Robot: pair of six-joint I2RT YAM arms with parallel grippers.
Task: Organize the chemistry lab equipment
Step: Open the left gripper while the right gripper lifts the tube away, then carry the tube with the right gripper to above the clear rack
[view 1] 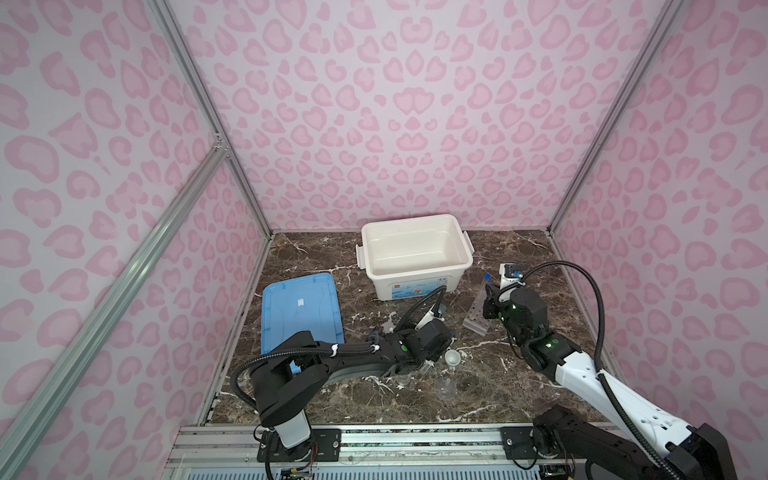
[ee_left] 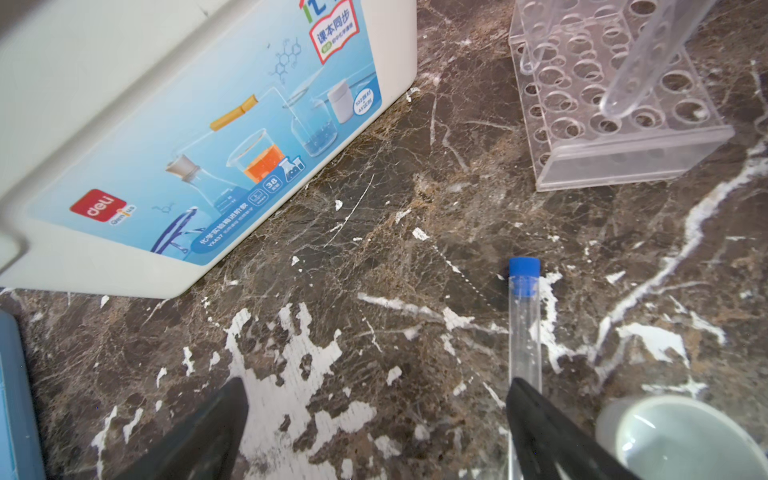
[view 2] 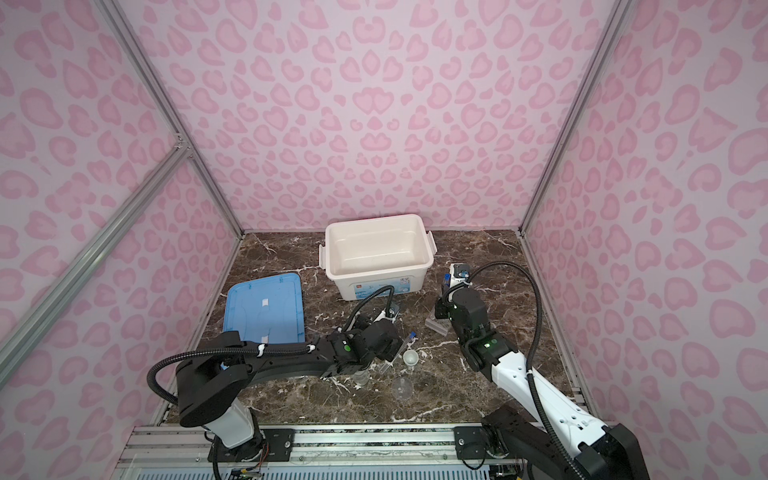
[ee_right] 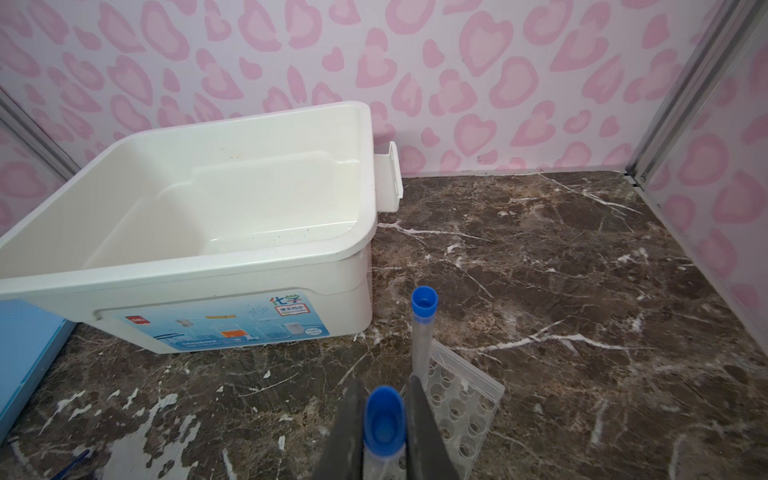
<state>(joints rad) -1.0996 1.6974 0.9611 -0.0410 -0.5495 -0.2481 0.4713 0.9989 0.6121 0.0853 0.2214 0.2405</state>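
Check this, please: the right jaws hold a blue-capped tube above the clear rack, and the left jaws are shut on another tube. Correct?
No: the left gripper has open jaws; the other tube lies unheld beside them. The left wrist view shows it.

A finger of the left pincer (ee_left: 374,380) hides the uncapped end of the lying test tube (ee_left: 524,332), and the picture's edge cuts the white bowl (ee_left: 681,436). In a top view the clear glassware (view 1: 446,388) at the front of the surface (view 1: 478,399) is too faint to name.
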